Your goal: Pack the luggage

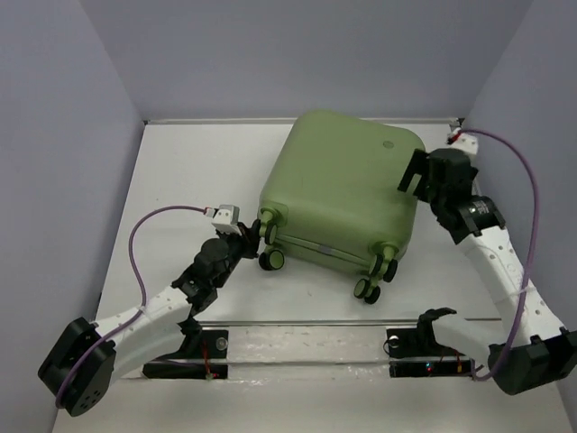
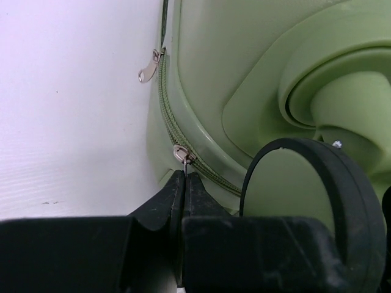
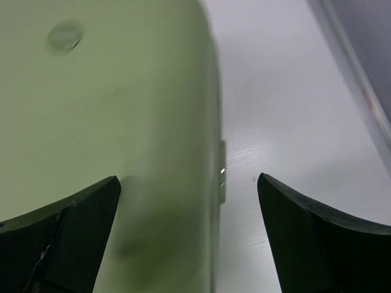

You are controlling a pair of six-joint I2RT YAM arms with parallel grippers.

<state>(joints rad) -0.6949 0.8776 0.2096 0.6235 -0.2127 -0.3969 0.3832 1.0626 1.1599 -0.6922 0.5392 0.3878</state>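
Pinching the tab of a silver zipper pull at the near left corner of the olive-green suitcase, the left gripper was clamped fully closed on the thin metal. The grip looked intended to draw the slider along the zip and seal the case. Just beside the grip sat a black-tyred caster wheel, one of the wheels on the end facing the arms' bases.

The suitcase lay flat on the white table with its shell closed, set slightly right of centre toward the back and turned at a slight angle. Farther along the same seam, a second zipper pull hung loose with nothing holding it.

At the case's far right edge, the right gripper was spread to its full width and held nothing. One finger stood over the shell and the other over bare table, a stance that seemed meant to steady the case against the pull of the zip. Beyond it, the small round logo showed on the lid.

The right wrist view was blurred, so it could not be told whether that gripper's fingers touched the shell. The seam ran out of sight around the far sides, leaving it unclear how much of the zip was done up. The closed shell hid whatever was packed inside.
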